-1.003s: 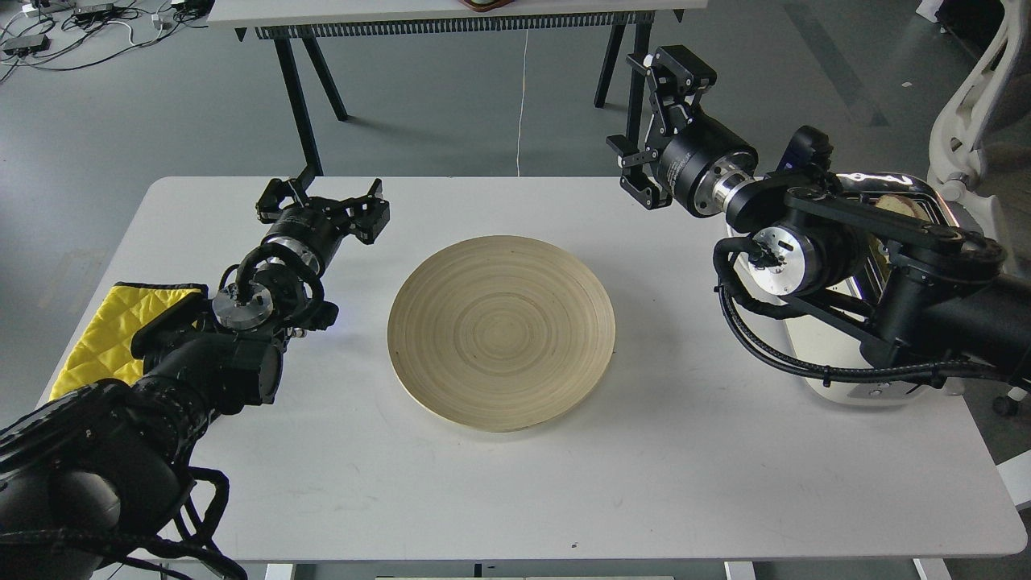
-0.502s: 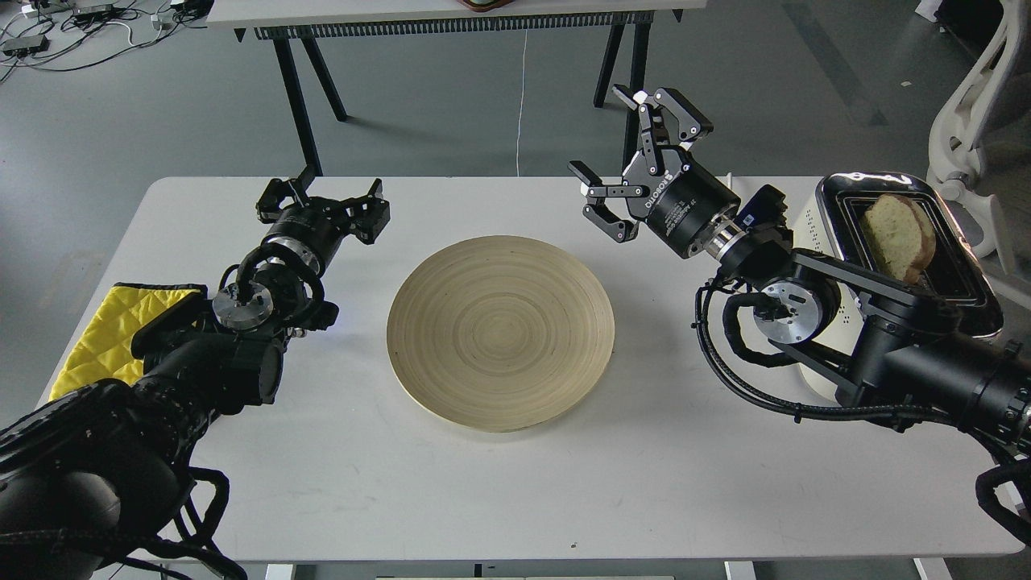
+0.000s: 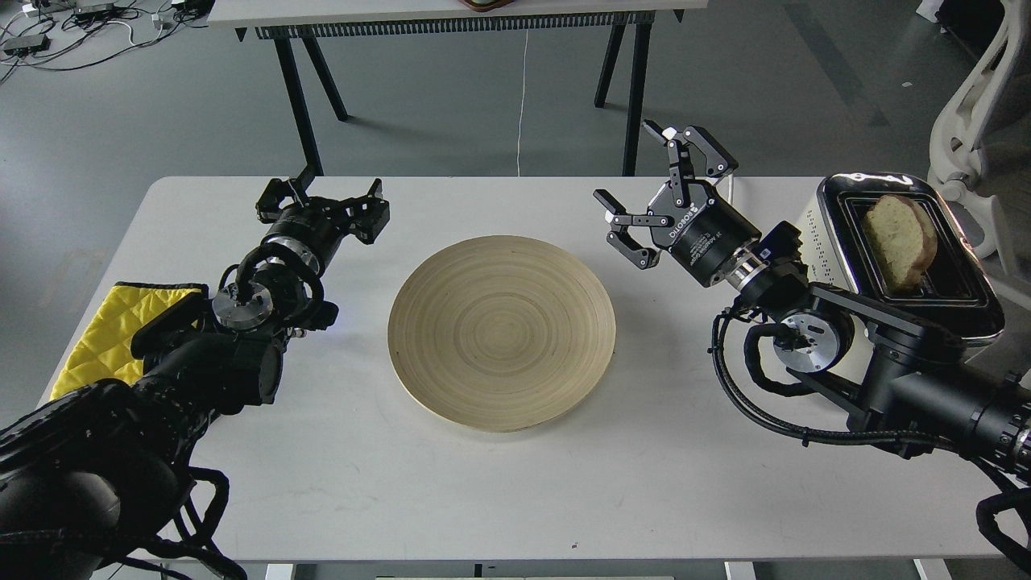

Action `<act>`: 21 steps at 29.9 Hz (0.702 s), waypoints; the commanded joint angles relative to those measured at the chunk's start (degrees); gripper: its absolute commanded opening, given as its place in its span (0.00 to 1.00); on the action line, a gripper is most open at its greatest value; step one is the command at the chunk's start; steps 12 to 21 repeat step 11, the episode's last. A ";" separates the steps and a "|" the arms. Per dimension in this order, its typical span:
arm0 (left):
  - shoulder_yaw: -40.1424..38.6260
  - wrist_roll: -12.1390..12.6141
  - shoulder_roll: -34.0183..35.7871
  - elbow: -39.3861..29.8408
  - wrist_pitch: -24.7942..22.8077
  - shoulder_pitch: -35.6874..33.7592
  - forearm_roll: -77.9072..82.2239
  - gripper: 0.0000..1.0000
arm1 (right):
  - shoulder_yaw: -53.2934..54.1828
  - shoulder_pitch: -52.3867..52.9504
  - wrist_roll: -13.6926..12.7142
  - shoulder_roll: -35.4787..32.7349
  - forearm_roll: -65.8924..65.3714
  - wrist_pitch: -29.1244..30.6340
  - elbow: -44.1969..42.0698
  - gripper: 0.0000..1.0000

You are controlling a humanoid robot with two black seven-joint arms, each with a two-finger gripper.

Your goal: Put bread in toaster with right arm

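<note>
The bread (image 3: 898, 239), a pale tan slice with a brown crust, stands in a slot of the cream-white toaster (image 3: 821, 242) with a chrome top at the table's right edge. My right gripper (image 3: 654, 171) is open and empty, held above the table to the left of the toaster and right of the plate. My left gripper (image 3: 320, 196) is open and empty, low over the table's far left part.
A round bamboo plate (image 3: 501, 331) lies empty at the table's middle. A yellow quilted cloth (image 3: 101, 337) lies at the left edge. A black-legged table (image 3: 451, 16) stands beyond the far edge. A white chair (image 3: 979, 97) is at the right.
My right gripper drew back from the toaster, swung left and down toward the plate side, then shifted slightly right. The bread came into view standing in the toaster. The left arm has not moved.
</note>
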 commanded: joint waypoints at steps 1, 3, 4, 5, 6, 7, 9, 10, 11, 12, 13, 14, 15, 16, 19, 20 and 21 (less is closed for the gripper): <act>0.00 0.00 0.03 0.00 0.00 0.00 0.00 1.00 | 0.06 -0.51 0.00 0.30 0.00 -0.08 -1.27 0.96; 0.00 0.00 -0.06 0.00 0.00 0.00 0.00 1.00 | 0.15 -0.60 0.00 0.82 0.00 -0.26 -1.36 0.96; 0.00 0.00 0.03 0.00 0.00 0.00 0.00 1.00 | 0.24 -0.60 0.00 0.82 0.00 -0.26 -1.45 0.96; 0.00 0.00 0.03 0.00 0.00 0.00 0.00 1.00 | 0.24 -0.60 0.00 0.82 0.00 -0.26 -1.62 0.96; 0.00 0.00 0.03 0.00 0.00 0.00 0.00 1.00 | 0.33 -0.60 0.00 0.82 0.00 -0.43 -1.62 0.96; 0.00 0.00 0.03 0.00 0.00 0.00 0.00 1.00 | 0.33 -0.60 0.00 0.82 0.00 -0.44 -1.62 0.96; 0.00 0.00 -0.06 0.00 0.00 0.00 0.00 1.00 | 0.50 -0.43 0.00 0.82 0.00 -0.52 -1.71 0.96; 0.00 0.00 0.03 0.00 0.00 0.00 0.00 1.00 | 0.59 -0.34 0.00 0.82 0.00 -0.61 -1.63 0.96; 0.00 0.00 0.03 0.00 0.00 0.00 0.00 1.00 | 0.59 -0.34 0.00 0.91 0.00 -0.87 -1.71 0.96; 0.00 0.00 0.03 0.00 0.00 0.00 0.00 1.00 | 0.59 -0.34 0.00 0.91 0.00 -0.87 -1.71 0.96; 0.00 0.00 0.03 0.00 0.00 0.00 0.00 1.00 | 0.59 -0.34 0.00 0.91 0.00 -0.87 -1.71 0.96; 0.00 0.00 0.03 0.00 0.00 0.00 0.00 1.00 | 0.59 -0.34 0.00 0.91 0.00 -0.87 -1.71 0.96; 0.00 0.00 0.03 0.00 0.00 0.00 0.00 1.00 | 0.59 -0.34 0.00 0.91 0.00 -0.87 -1.71 0.96; 0.00 0.00 0.03 0.00 0.00 0.00 0.00 1.00 | 0.59 -0.34 0.00 0.91 0.00 -0.87 -1.71 0.96; 0.00 0.00 0.03 0.00 0.00 0.00 0.00 1.00 | 0.59 -0.34 0.00 0.91 0.00 -0.87 -1.71 0.96; 0.00 0.00 0.03 0.00 0.00 0.00 0.00 1.00 | 0.59 -0.34 0.00 0.91 0.00 -0.87 -1.71 0.96; 0.00 0.00 0.03 0.00 0.00 0.00 0.00 1.00 | 0.59 -0.34 0.00 0.91 0.00 -0.87 -1.71 0.96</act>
